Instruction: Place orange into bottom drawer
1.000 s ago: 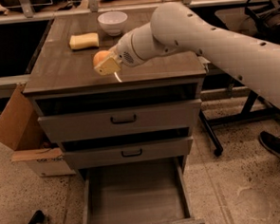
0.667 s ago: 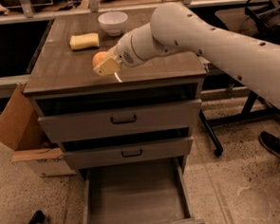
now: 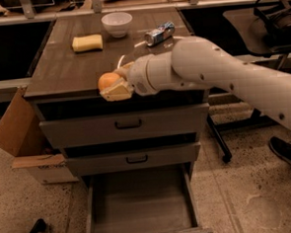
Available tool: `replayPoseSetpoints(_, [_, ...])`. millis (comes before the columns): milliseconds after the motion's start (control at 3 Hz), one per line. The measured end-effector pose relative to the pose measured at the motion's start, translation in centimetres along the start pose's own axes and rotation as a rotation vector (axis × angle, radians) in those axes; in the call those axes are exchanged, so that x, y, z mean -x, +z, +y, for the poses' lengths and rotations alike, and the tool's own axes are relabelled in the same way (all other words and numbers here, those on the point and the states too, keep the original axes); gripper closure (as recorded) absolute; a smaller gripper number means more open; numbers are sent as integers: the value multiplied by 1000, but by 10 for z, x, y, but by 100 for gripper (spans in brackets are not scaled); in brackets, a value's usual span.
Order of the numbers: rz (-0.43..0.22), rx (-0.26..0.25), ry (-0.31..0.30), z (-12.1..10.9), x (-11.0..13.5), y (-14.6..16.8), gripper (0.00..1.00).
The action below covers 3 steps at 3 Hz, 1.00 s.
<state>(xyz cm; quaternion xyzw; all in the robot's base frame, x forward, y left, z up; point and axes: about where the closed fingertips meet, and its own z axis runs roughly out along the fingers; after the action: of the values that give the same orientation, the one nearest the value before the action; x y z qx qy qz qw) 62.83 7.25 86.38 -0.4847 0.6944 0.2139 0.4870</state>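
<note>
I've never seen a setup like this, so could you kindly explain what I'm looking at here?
That white arm belongs to a mobile robot. Its gripper is at the front edge of the cabinet top, fingers closed around the orange. The single camera looks down at the grey cabinet from the front. On top lie a yellow sponge, a white bowl and a small can on its side. The bottom drawer stands open below.

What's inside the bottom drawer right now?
Only its bare grey floor shows in the bottom drawer; its rear, under the middle drawer, is hidden. The orange sits in the gripper, jaws closed on it, at the front edge of the cabinet top.
</note>
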Motion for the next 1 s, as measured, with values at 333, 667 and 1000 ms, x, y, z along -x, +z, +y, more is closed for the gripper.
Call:
replayPoseSetpoints(333, [-29,10,8,48,-36,-5,100])
replayPoseSetpoints(667, [-26,33,27,74,-60,-1,100])
replayPoseSetpoints(1000, [-24,75,68,99,-92,15,100])
